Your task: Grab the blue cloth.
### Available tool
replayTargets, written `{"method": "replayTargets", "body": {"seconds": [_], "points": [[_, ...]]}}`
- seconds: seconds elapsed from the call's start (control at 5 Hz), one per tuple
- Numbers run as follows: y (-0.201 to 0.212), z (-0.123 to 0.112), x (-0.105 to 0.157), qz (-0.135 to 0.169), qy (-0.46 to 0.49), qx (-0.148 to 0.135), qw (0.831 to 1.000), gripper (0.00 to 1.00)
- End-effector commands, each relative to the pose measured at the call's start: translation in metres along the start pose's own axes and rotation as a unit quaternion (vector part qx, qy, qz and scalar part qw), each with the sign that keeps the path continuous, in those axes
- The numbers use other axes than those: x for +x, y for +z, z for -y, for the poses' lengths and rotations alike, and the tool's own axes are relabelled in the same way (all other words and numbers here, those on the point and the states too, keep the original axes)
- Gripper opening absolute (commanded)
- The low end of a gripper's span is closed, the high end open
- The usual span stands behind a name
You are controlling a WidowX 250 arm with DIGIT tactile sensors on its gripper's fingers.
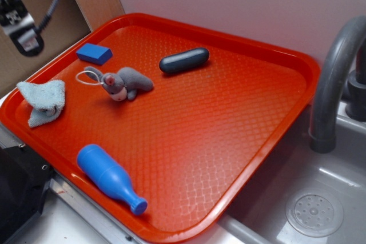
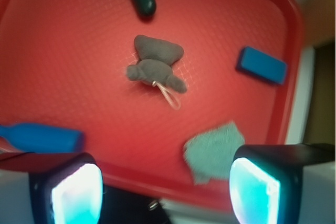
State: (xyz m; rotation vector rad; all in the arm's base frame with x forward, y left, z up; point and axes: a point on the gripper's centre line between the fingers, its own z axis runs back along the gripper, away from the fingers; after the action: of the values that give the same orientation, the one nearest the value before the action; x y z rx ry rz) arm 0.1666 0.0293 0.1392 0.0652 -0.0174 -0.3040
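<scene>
Exterior view first: the big red tray (image 1: 240,112) fills the counter beside a grey sink (image 1: 320,198) and its faucet (image 1: 334,78), and everything gets placed against that tray. Next in size, a bright blue bottle toy (image 1: 111,178) lies along the tray's near edge, a dark capsule (image 1: 184,60) sits toward its far side, and a grey plush mouse (image 1: 123,83) rests left of the tray's middle. The blue cloth (image 1: 41,101) is crumpled in the tray's left corner, right against the rim, with a small dark-blue block (image 1: 94,53) further back along that same rim. Up beyond the tray's left corner hangs the gripper (image 2: 165,190), well clear of the cloth; in the wrist view its fingers (image 2: 77,195) are spread wide with nothing between them, and the cloth sits just inside the right-hand one. The risks, as I read it: the cloth hugs the raised rim, so a finger could come down on the rim instead of fabric, or pinch only a loose fold that slips free. Drifting toward the block would be the wrong blue.
</scene>
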Motion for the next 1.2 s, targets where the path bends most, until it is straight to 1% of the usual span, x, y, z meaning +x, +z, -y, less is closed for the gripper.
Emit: {"method": "replayTargets", "body": {"seconds": [0.0,0.2,0.4,0.6,0.8,1.0], "points": [[-0.071,-0.038,-0.031,-0.041,0.026,0.021,0.999,1.0],[-0.098,-0.027,-0.055,-0.073,0.0,0.061,0.995,1.0],[-0.114,-0.034,-0.06,-0.077,0.022,0.128,0.989,1.0],[-0.116,-0.039,-0.049,-0.076,0.04,0.14,0.986,1.0],[-0.113,-0.048,-0.036,-0.067,0.075,0.153,0.983,0.0],[-0.1,-0.058,-0.028,-0.062,0.126,0.111,0.984,0.0]]}}
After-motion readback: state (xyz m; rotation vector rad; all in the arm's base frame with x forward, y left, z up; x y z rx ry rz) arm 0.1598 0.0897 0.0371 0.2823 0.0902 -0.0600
